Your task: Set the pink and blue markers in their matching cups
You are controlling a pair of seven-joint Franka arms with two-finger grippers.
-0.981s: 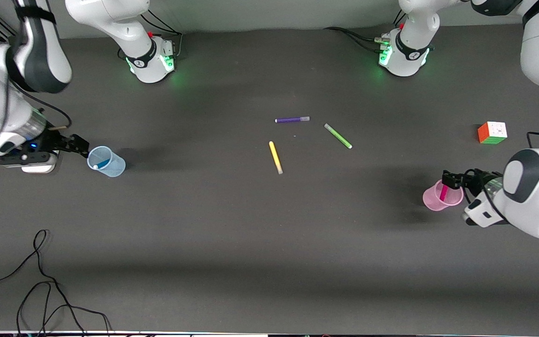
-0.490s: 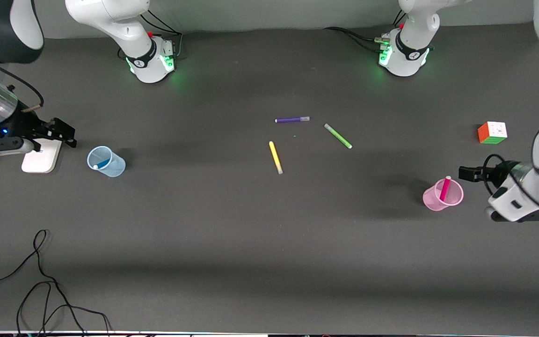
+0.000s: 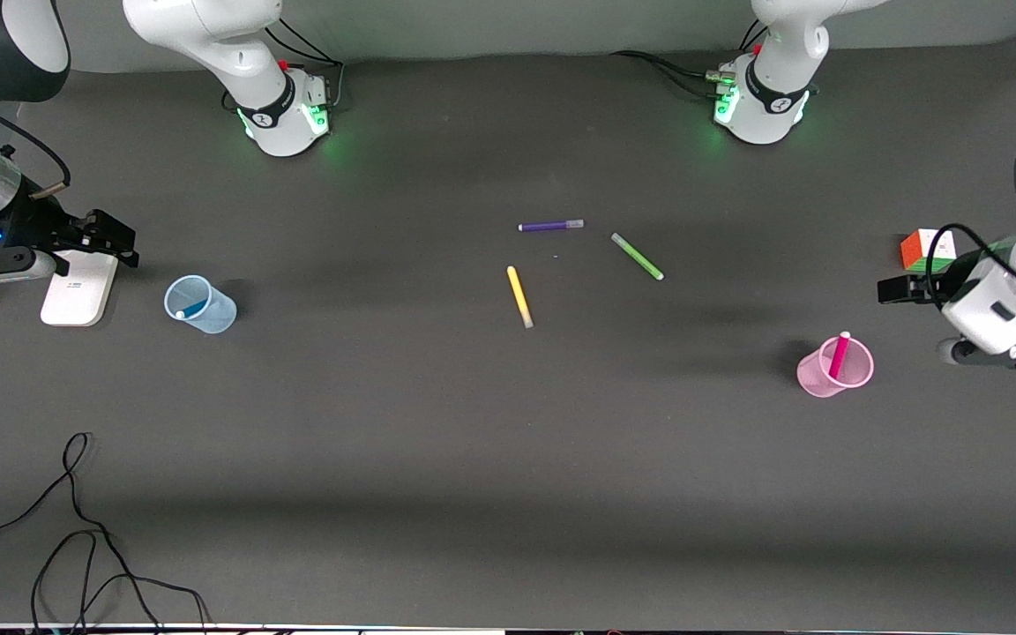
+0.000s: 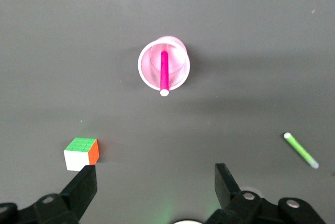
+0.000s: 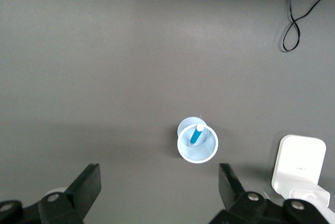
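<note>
Both markers are in their cups, and both arms have backed off toward the frame edges.

The table (image 3: 473, 441) is wide open across the lower half. The left gripper (image 3: 885, 289) has lifted off the pink cup (image 3: 832, 370) and hangs spread and empty beside the half-hidden cube (image 3: 924, 249); the right gripper (image 3: 115, 240), also spread and empty, pulled back over the white pad (image 3: 76, 291). The pink marker (image 3: 839, 354) leans in its cup; the blue marker (image 3: 190, 310) is plainly visible in the blue cup (image 3: 199, 304).
</note>
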